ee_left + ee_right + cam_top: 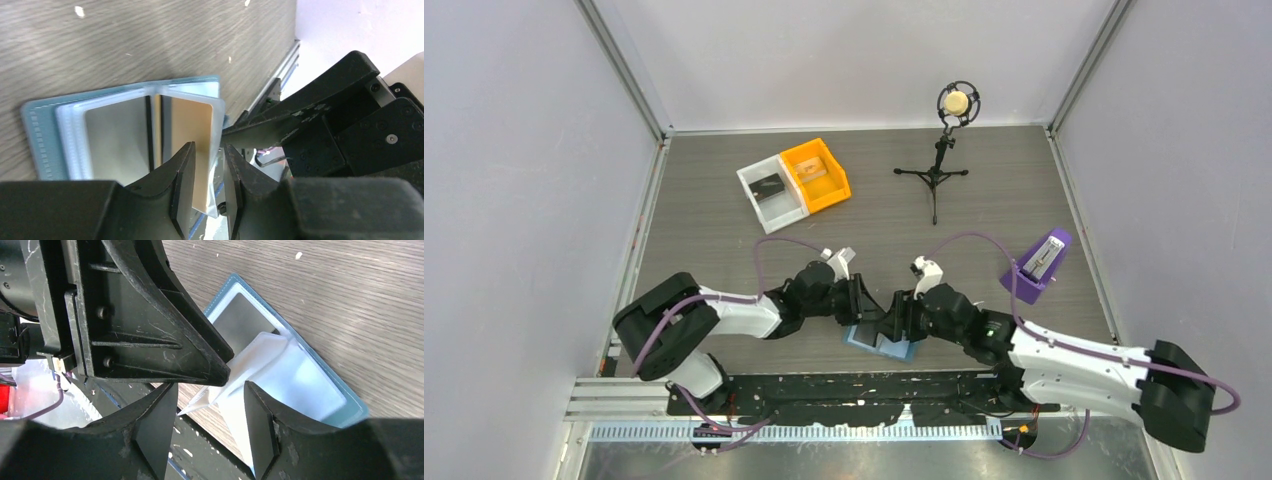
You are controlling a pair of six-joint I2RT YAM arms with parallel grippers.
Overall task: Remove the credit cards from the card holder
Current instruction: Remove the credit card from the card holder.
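Note:
The light-blue card holder [879, 343] lies open near the table's front edge, its clear sleeves fanned up. It also shows in the left wrist view [37, 130] and the right wrist view [352, 407]. The tan card [192, 125] sits in a raised sleeve. My left gripper [861, 300] [209, 146] straddles that card's lower corner, jaws a narrow gap apart, the right jaw just clear of the sleeve. My right gripper [896, 312] [207, 387] is partly open over the holder, with a lifted sleeve leaf [260, 352] between its jaws. A small black card [767, 185] lies in the white bin [754, 195].
An orange bin [829, 185] stands beside the white one at the back left. A microphone on a tripod [936, 170] stands at the back middle. A purple wedge stand [1036, 262] is at the right. The black base rail [844, 385] runs just in front of the holder.

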